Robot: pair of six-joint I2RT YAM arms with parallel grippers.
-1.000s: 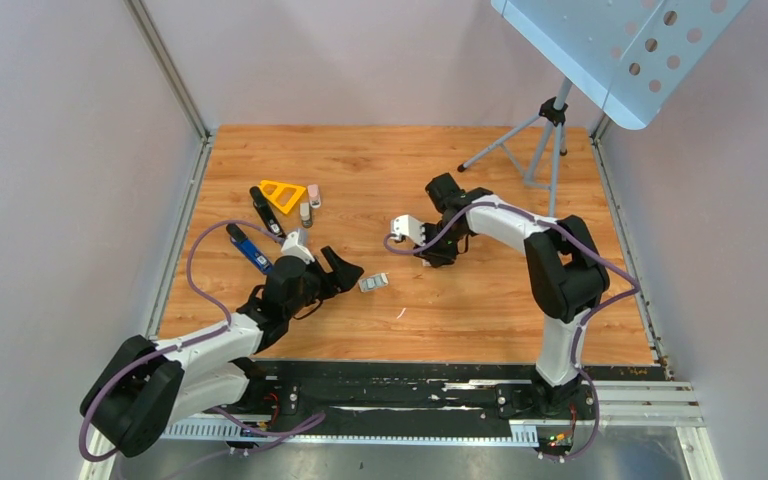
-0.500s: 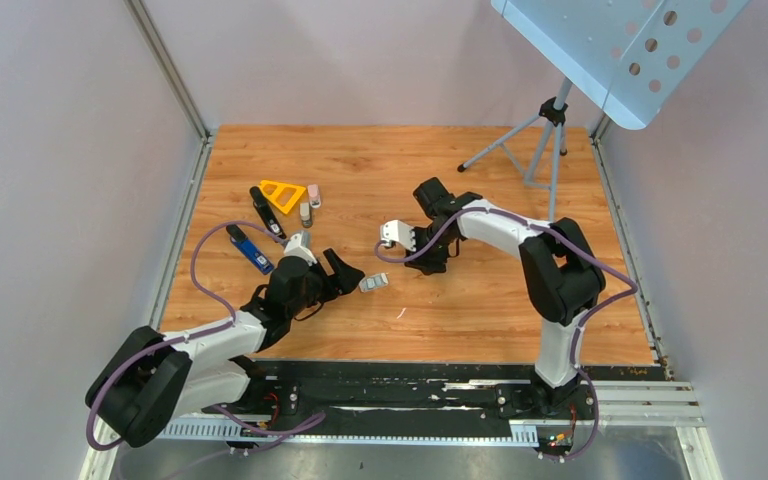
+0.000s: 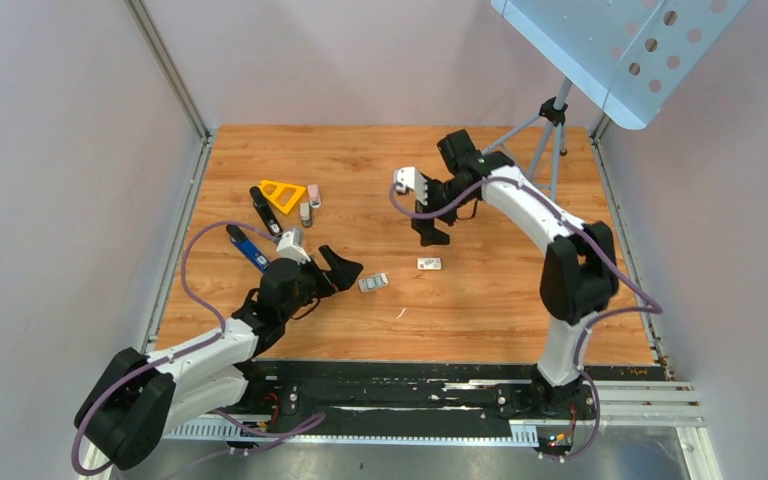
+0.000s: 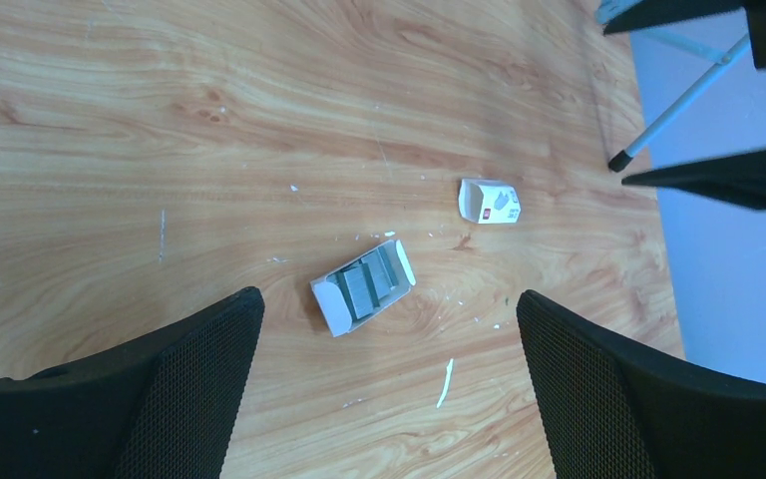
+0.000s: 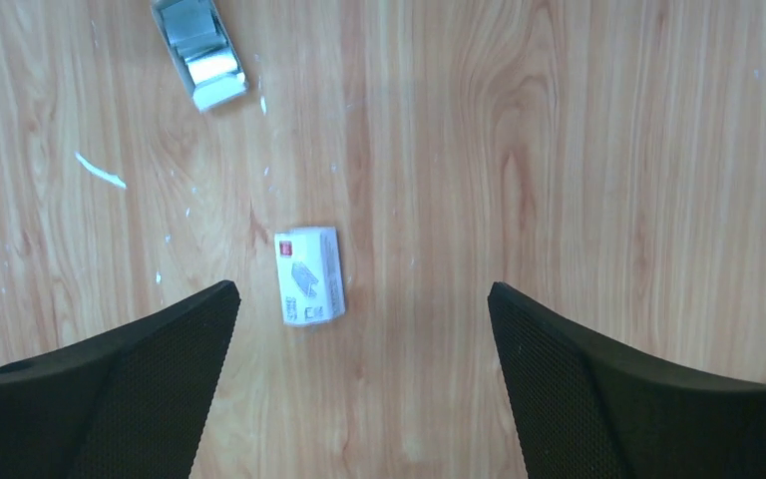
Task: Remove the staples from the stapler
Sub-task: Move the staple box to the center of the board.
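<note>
A small open tray of grey staples (image 4: 364,284) lies on the wooden table, seen in the top view as the staples tray (image 3: 373,283). My left gripper (image 4: 389,297) hovers just near of it, open and empty, its jaws wide either side. The tray's white box sleeve (image 5: 309,276) lies flat to the right, the same sleeve (image 3: 429,263) in the top view. My right gripper (image 5: 361,289) hangs open and empty above it, the right gripper (image 3: 428,225) raised off the table. A black stapler (image 3: 263,210) and a blue stapler (image 3: 249,248) lie at the left.
A yellow triangular piece (image 3: 282,193) and two small items (image 3: 309,203) sit beside the staplers. A tripod stand (image 3: 540,140) with a perforated panel (image 3: 610,45) stands at the back right. A white paper scrap (image 3: 401,313) lies near the tray. Walls close both sides.
My right gripper opened, let go of the white sleeve onto the table, and rose toward the back right. My left gripper opened wider and stayed by the tray.
</note>
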